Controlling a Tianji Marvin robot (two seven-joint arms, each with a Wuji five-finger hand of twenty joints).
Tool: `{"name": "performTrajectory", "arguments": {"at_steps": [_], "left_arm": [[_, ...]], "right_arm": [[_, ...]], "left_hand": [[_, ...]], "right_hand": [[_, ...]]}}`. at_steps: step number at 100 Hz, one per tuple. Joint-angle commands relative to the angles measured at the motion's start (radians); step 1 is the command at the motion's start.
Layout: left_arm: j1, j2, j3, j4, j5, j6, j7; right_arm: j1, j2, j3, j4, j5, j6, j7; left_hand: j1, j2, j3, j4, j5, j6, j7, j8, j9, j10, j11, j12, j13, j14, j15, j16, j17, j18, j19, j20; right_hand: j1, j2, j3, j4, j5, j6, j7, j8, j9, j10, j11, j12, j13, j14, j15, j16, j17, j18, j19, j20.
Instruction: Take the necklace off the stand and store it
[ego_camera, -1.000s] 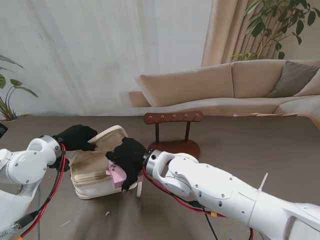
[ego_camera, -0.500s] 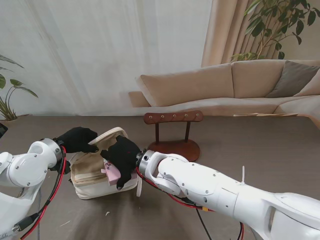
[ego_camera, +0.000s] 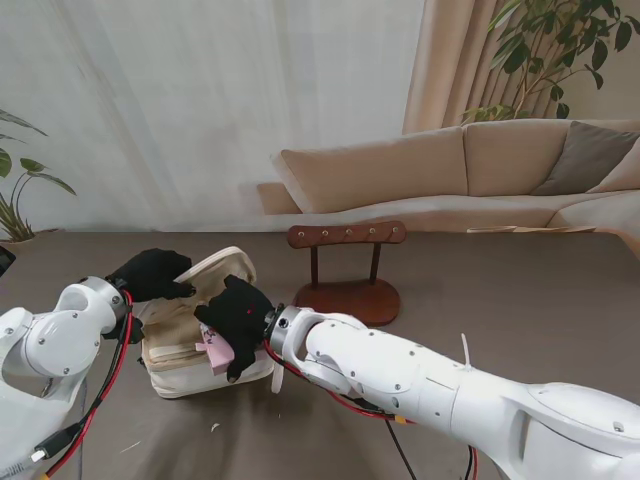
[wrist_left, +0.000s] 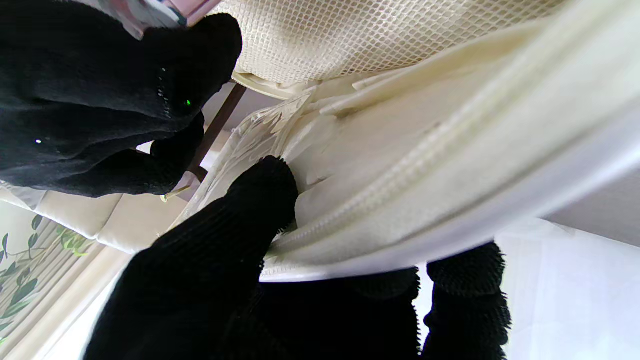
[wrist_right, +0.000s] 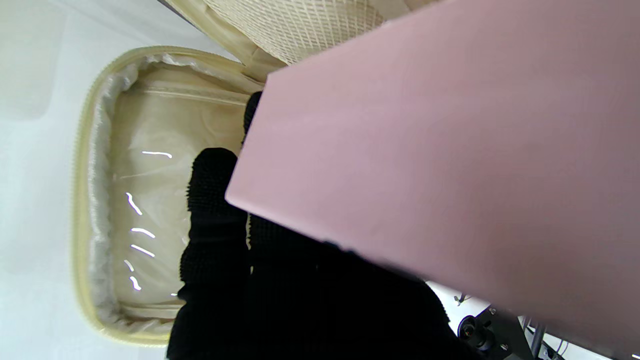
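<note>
Cream zip case (ego_camera: 190, 350): on the table (ego_camera: 520, 290), nearer to the robot's left, lid (ego_camera: 215, 268) raised. Left hand (ego_camera: 152, 274), black-gloved, closed on the lid's edge; the left wrist view shows a thumb (wrist_left: 260, 200) pressed on the inner lining and other fingertips (wrist_left: 465, 280) behind the zip rim, with the right hand (wrist_left: 100, 90) close by, a detail the stand view hides.

Right hand (ego_camera: 238, 312): over the case's open mouth, clasping a pink box (ego_camera: 218, 352). The right wrist view shows the box (wrist_right: 450, 150) filling most of the picture, fingers (wrist_right: 215, 200) reaching into the glossy-lined cavity (wrist_right: 145, 210). Necklace: too small to make out in any view; whether it rides on the box cannot be told.

Wooden stand (ego_camera: 347, 262): upright, just right of the case, its bar bare of anything discernible, base near the right forearm (ego_camera: 400, 370).

Edges and room: the cavity rim is partly covered by the right hand and the box on its nearer side; the lid closes off the far side. Open tabletop lies right of the stand.
</note>
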Motion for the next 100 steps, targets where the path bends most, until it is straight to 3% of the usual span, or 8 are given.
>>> {"name": "performTrajectory", "arguments": {"at_steps": [1,19,36,60,92,100], "left_arm": [[-0.004,-0.003,-0.001,-0.002,-0.003,0.001,-0.027],[0.000,0.000,0.000,-0.009,-0.008,0.011,-0.047],[0.005,0.001,-0.002,-0.010,-0.007,0.012,-0.054],[0.011,-0.007,-0.003,-0.003,0.006,0.012,-0.006],[0.013,-0.010,0.007,0.002,-0.012,0.019,0.003],[0.015,-0.010,0.006,0.002,-0.012,0.014,0.005]], "right_arm": [[0.002,0.000,-0.001,-0.012,-0.008,0.003,0.017],[0.009,0.006,-0.003,-0.024,-0.017,0.012,0.029],[0.015,0.013,-0.005,-0.034,-0.025,0.010,0.042],[0.016,0.020,-0.004,-0.041,-0.021,0.006,0.063],[0.016,-0.003,-0.006,0.009,0.013,-0.015,0.055],[0.017,-0.008,-0.006,0.019,0.021,-0.017,0.059]], "left_hand": [[0.048,0.058,-0.007,0.047,-0.008,-0.002,0.046,0.021,-0.023,0.066,0.026,0.015,0.000,-0.051,0.044,0.030,-0.017,0.017,0.071,0.018],[0.049,0.058,-0.010,0.049,-0.007,-0.002,0.046,0.020,-0.022,0.067,0.027,0.013,-0.001,-0.047,0.038,0.029,-0.016,0.017,0.071,0.020],[0.050,0.059,-0.012,0.050,-0.005,-0.002,0.048,0.020,-0.019,0.064,0.030,0.013,0.001,-0.047,0.033,0.028,-0.017,0.017,0.070,0.020],[0.050,0.057,-0.011,0.051,-0.004,-0.001,0.048,0.020,-0.020,0.068,0.031,0.011,0.005,-0.043,0.031,0.028,-0.016,0.017,0.069,0.021],[0.052,0.058,-0.012,0.051,-0.004,0.003,0.047,0.019,-0.019,0.071,0.034,0.009,0.006,-0.040,0.031,0.028,-0.016,0.018,0.068,0.021],[0.051,0.059,-0.013,0.051,-0.005,0.002,0.047,0.019,-0.019,0.069,0.035,0.009,0.006,-0.039,0.030,0.027,-0.017,0.019,0.068,0.022]], "right_hand": [[0.829,0.127,0.242,0.068,0.110,-0.443,0.086,-0.049,0.038,-0.163,0.008,-0.002,0.064,-0.126,0.084,0.019,0.036,-0.018,0.036,0.001],[0.813,0.194,0.224,0.083,0.072,-0.390,0.013,-0.117,0.038,-0.148,-0.059,-0.049,0.063,-0.123,0.068,0.023,0.031,-0.015,0.034,0.000],[0.772,0.277,0.216,0.104,0.032,-0.342,-0.058,-0.123,0.042,-0.136,-0.109,-0.096,0.068,-0.125,0.048,0.028,0.032,-0.013,0.033,-0.001],[0.723,0.405,0.200,0.140,-0.052,-0.276,-0.174,-0.044,0.024,-0.109,-0.143,-0.171,0.061,-0.107,-0.006,0.018,0.029,0.014,0.021,-0.003],[0.713,0.555,0.135,0.176,-0.144,-0.279,-0.206,0.012,0.008,-0.095,-0.131,-0.195,0.065,-0.097,-0.010,0.015,0.030,0.026,0.015,-0.001],[0.721,0.580,0.120,0.190,-0.166,-0.275,-0.233,0.089,0.000,-0.090,-0.129,-0.209,0.063,-0.095,-0.014,0.014,0.028,0.028,0.012,0.001]]}}
